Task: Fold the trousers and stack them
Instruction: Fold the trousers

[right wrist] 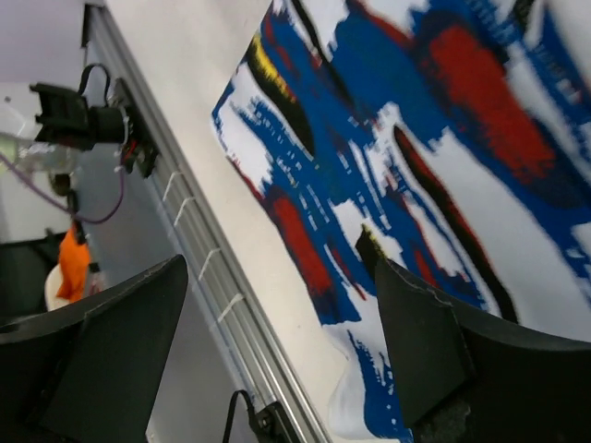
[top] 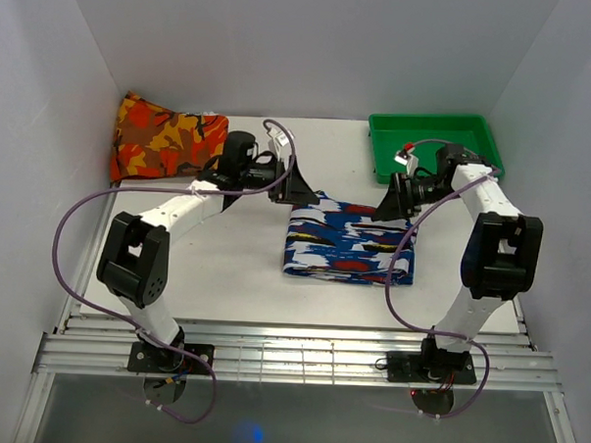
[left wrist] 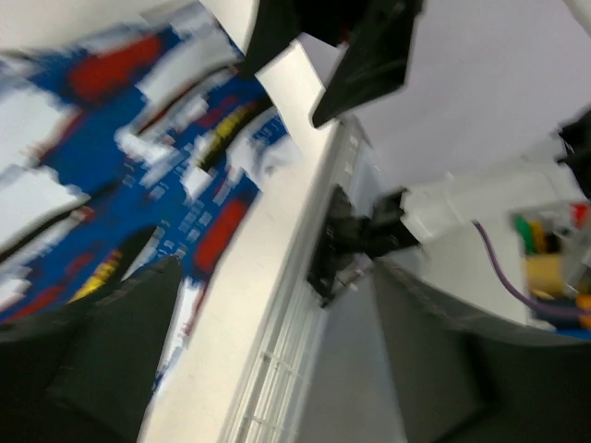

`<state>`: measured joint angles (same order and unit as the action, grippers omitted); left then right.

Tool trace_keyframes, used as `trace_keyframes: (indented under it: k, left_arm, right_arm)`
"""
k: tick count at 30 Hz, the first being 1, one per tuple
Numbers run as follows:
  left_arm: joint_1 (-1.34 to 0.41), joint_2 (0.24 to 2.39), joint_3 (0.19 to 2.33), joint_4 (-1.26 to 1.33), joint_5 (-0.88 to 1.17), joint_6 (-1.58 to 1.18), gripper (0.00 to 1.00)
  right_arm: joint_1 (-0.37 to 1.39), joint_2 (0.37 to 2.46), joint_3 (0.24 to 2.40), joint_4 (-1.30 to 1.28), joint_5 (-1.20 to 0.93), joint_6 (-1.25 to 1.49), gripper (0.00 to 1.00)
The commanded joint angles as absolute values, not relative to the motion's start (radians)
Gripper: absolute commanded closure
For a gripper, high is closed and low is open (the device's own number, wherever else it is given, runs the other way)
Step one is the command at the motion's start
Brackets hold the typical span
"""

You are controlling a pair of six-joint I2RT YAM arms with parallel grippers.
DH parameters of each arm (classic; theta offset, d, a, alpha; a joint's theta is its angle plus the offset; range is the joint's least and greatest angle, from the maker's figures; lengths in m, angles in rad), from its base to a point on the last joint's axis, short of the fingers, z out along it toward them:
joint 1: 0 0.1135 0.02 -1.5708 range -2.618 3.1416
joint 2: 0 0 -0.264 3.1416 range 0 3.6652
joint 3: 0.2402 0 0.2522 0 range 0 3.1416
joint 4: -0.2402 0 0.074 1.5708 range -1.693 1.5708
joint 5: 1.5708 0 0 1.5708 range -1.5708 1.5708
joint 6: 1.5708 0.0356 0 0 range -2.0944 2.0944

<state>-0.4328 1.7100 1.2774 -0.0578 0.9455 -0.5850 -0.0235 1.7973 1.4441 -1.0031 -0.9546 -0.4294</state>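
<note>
- Running along the near edge of the table (top: 235,268), a metal rail (top: 300,351) is carrying the left arm's base (top: 169,358) and the right arm's base (top: 436,370).
- Beyond the rail you are looking at the trousers (top: 348,245). They are lying folded into a flat rectangle on the white table, a little toward the right arm's side. Their blue, white and black streaks and red patches are facing up.
- At the far left corner of the trousers, the left gripper (top: 299,187) is reaching in from the left.
  - Your left wrist view is badly blurred, but it is showing the left gripper (left wrist: 274,277) with its fingers (left wrist: 111,351) spread wide.
  - The left gripper is holding nothing. The printed cloth (left wrist: 120,175) is lying to one side of the gap.
- At the far right corner, the right gripper (top: 390,201) is pointing in from the right.
  - The right wrist view is showing the right gripper (right wrist: 277,268) gaping wide as well, its fingers (right wrist: 443,351) parted and gripping nothing.
  - The trousers (right wrist: 416,157) are lying beneath and beyond the right gripper's fingers.
- From above you cannot tell whether either gripper is touching the cloth or hanging just over it.
- Farthest from you, a green tray (top: 476,141) is sitting at the far right of the table, just behind the right gripper.
- An orange, red and yellow folded cloth (top: 167,137) is resting at the far left corner, well apart from the trousers.
</note>
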Motion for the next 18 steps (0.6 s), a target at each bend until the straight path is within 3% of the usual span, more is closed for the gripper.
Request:
trace_keyframes:
  k: [1, 4, 8, 18]
  left_arm:
    - [-0.469, 1.693, 1.128, 0.208, 1.207, -0.645, 0.17]
    - [-0.477, 1.753, 1.053, 0.328, 1.206, -0.754, 0.45]
    - [-0.491, 1.877, 1.009, 0.477, 1.184, -0.874, 0.57]
    - [-0.5, 2.164, 0.951, 0.539, 1.039, -0.939, 0.67]
  right_arm:
    - [-0.041, 1.839, 1.364, -1.146, -1.046, -0.555, 0.13]
    - [-0.06, 1.861, 1.273, -1.166, -0.994, -0.629, 0.19]
    - [-0.098, 1.91, 1.207, -1.148, -0.888, -0.661, 0.26]
    - [-0.123, 2.046, 1.14, -0.913, -0.671, -0.566, 0.51]
